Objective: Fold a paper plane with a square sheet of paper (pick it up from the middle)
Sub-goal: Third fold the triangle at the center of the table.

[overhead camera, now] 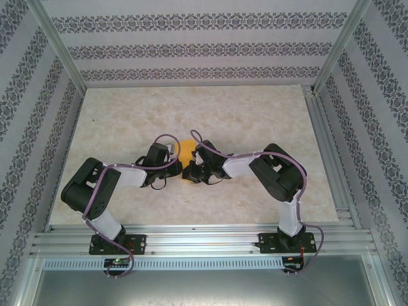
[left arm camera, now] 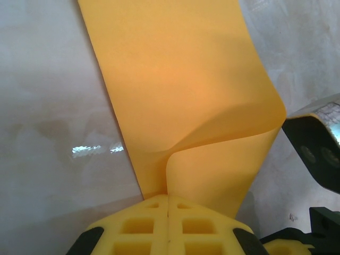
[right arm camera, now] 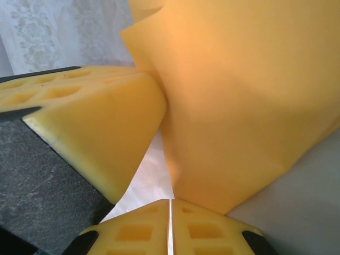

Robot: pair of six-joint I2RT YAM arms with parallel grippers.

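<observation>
Between the pressed-together fingers of the left pincer (left arm camera: 168, 204) the square sheet of paper (left arm camera: 186, 79) is nipped at a bent fold. From that pinch it runs ahead of the pincer as an orange-yellow band, curling over to the pincer's right, above the pale marbled surface (left arm camera: 48, 106). The right pincer (right arm camera: 170, 206) also has its fingers closed flat together, and the sheet's lower corner rises just ahead of their tips; whether it is caught between them cannot be told. One yellow finger (right arm camera: 106, 122) of the left pincer stands just to its left, touching the sheet.
</observation>
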